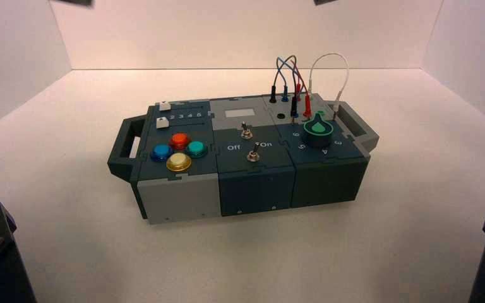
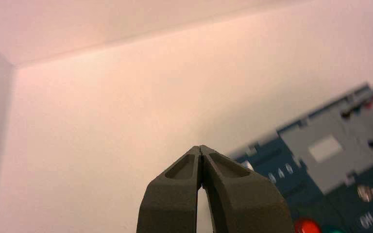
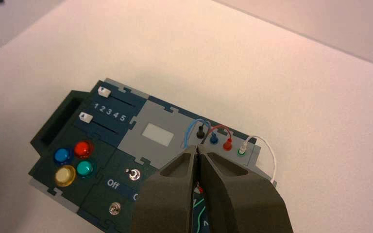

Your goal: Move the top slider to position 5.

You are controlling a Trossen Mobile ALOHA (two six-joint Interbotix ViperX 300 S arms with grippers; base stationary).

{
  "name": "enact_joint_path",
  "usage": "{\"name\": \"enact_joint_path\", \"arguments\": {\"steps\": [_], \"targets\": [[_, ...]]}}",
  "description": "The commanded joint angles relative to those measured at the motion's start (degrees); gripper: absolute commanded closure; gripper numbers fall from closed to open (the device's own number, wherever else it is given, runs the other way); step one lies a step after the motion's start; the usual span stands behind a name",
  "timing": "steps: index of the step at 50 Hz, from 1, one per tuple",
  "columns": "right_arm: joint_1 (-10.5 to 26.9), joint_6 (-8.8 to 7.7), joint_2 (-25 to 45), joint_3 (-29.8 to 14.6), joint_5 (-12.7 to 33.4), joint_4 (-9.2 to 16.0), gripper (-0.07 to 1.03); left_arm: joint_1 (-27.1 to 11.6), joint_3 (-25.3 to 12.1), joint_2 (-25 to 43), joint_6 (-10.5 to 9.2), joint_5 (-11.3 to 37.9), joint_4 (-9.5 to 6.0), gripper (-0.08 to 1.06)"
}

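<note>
If checking box (image 1: 252, 151), find top slider (image 3: 104, 91), wht, at far L corner, at the "1" end of its track, well apart from digit 5 (image 3: 122, 117). See L gripper (image 2: 200, 146) raised, top edge of high view, L side, clenched, w/ nothing btwn tips; see R gripper (image 3: 198, 146) raised too, same edge, R of centre, also clenched, empty.

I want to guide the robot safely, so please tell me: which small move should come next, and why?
Probably lower the left gripper toward the top slider: it hovers above the box's left side, shut, and the slider still sits by digit 1.
</note>
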Motion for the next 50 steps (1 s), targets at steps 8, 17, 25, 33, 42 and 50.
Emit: {"name": "enact_joint_path", "arguments": {"steps": [8, 17, 25, 33, 42, 50], "targets": [[0.4, 0.00, 5.3, -3.5, 3.0, 0.2, 0.99, -2.5, -4.7, 9.4, -0.44, 3.1, -0.44, 1.01], [1.1, 0.00, 10.0, -5.1, 4.5, 0.4, 0.99, -3.9, -6.3, 14.0, -0.44, 4.0, -0.62, 1.01], [3.0, 0.00, 13.2, -6.6, 5.1, 0.4, 0.99, -4.7, -7.6, 17.2, -0.44, 4.3, -0.62, 1.01], [4.0, -0.26, 16.2, -9.0, 6.0, 0.4, 0.99, -4.8, -8.9, 21.0, -0.53, 5.1, -0.88, 1.01], [4.1, -0.35, 18.0, -9.7, 6.1, 0.4, 0.99, -4.8, -11.0, 24.9, -1.05, 8.8, -2.11, 1.01], [4.1, -0.35, 18.1, -9.8, 6.1, 0.4, 0.99, -5.2, -12.3, 26.9, -4.57, 11.3, -2.81, 1.01]]}}
